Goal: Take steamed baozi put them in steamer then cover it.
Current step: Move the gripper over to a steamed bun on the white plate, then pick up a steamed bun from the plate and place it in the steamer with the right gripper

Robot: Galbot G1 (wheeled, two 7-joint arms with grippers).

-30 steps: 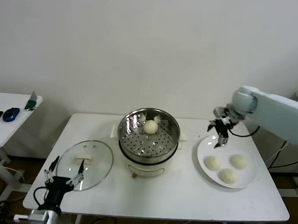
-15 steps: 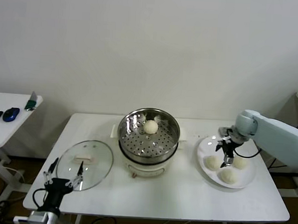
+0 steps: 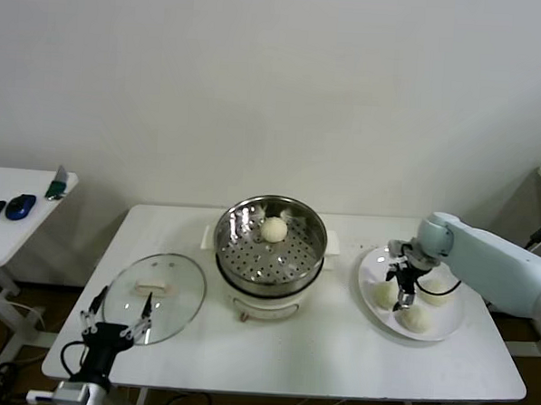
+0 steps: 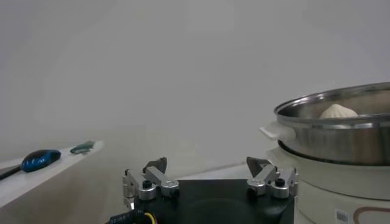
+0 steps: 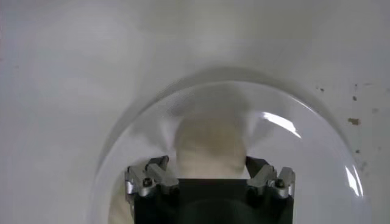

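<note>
At the far left a side table (image 3: 15, 230) is seen carrying a blue mouse (image 3: 20, 207) and a small green object (image 3: 55, 189), well apart from the work. Well above the white worktop (image 3: 280, 357), near its left front corner, the left claw (image 3: 116, 315) is being held idle with its fingers spread wide and nothing between them, just in front of the glass lid (image 3: 155, 296), which is lying flat beside the steamer. In the left wrist view the same claw (image 4: 210, 177) is shown spread, with the steamer (image 4: 341, 131) rising just beyond it. The steamer (image 3: 269, 248) is standing uncovered at the middle of the worktop on its white base, and one baozi (image 3: 274, 229) is resting on the perforated tray toward the back wall. To the right, well apart from the steamer, the white plate (image 3: 372, 282) is carrying three more steamed baozi, grouped close together. The right claw (image 3: 402, 285) is being held low over the plate with its fingers spread, straddling the left-hand baozi (image 3: 385, 295); the claw is partly hiding it from the head camera, while the other two buns (image 3: 437, 294) (image 3: 416, 318) are lying just beside it. In the right wrist view the bun (image 5: 209, 146) is lying between the open fingers (image 5: 146, 181), not yet pinched.
</note>
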